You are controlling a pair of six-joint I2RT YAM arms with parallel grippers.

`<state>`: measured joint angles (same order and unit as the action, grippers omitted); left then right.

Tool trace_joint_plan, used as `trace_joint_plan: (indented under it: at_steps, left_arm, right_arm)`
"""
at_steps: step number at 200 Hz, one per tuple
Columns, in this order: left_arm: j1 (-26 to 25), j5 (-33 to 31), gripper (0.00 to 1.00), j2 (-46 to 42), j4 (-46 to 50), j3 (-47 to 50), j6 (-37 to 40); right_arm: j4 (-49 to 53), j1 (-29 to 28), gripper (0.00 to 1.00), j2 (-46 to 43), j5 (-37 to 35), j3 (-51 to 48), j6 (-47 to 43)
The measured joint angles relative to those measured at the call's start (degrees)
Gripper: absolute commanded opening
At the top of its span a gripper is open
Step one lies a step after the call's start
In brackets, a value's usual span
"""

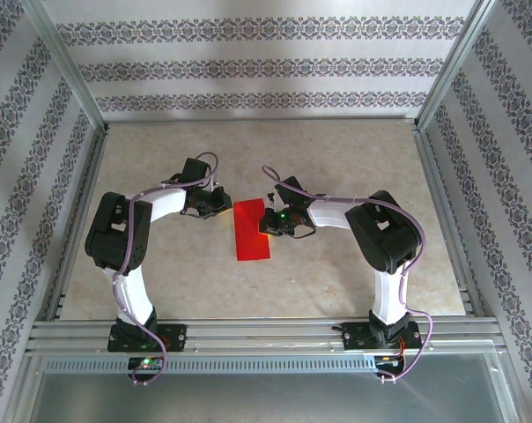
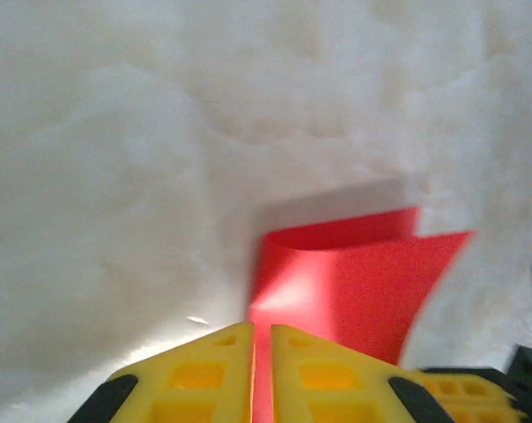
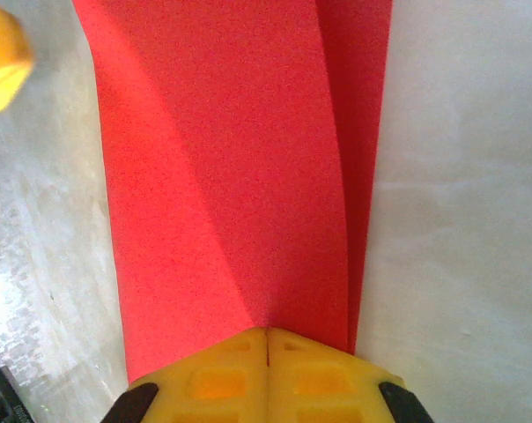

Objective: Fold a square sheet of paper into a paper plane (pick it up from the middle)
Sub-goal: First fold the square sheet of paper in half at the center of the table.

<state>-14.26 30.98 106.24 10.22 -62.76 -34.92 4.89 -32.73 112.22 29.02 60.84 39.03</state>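
Beige stone-look table (image 1: 354, 159), patterned walls (image 1: 248, 66). Top view: folded red paper (image 1: 253, 240) lies mid-frame, long axis top to bottom, slightly tilted; left gripper (image 1: 222, 204) at its upper-left corner, right gripper (image 1: 273, 222) on its right edge. Left wrist: jaws nearly together, at the paper's edge, layers gaping. Right wrist: jaws pressed together on it. Risk: opposed pulls could tear it or skew the crease.

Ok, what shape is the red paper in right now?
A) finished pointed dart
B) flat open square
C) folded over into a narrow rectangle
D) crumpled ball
C: the red paper reads as a narrow rectangle from above, and the right wrist view shows two overlapping layers of it.
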Motion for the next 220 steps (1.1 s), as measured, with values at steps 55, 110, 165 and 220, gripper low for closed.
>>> trace_joint_plan:
  at_steps: [55, 110, 165, 220]
  left_arm:
    - [-2.73, 3.15, 0.13, 0.94, -2.38, -1.05, -1.6]
    - [-2.62, 1.64, 0.13, 7.39, -1.81, -5.55, -2.05]
    - [-0.92, -1.27, 0.13, 8.68, 0.72, -6.75, -0.87]
    - [-0.57, -1.99, 0.13, 8.2, 2.62, -7.02, 0.55]
  right_arm:
    - [0.0, 0.0, 0.0, 0.02, 0.0, 0.0, -0.04]
    - [-0.15, 0.04, 0.0, 0.02, 0.02, -0.11, -0.07]
    - [-0.2, 0.26, 0.01, 0.04, 0.11, -0.22, -0.46]
    - [2.56, 0.5, 0.02, 0.11, -0.74, 1.62, -3.87]
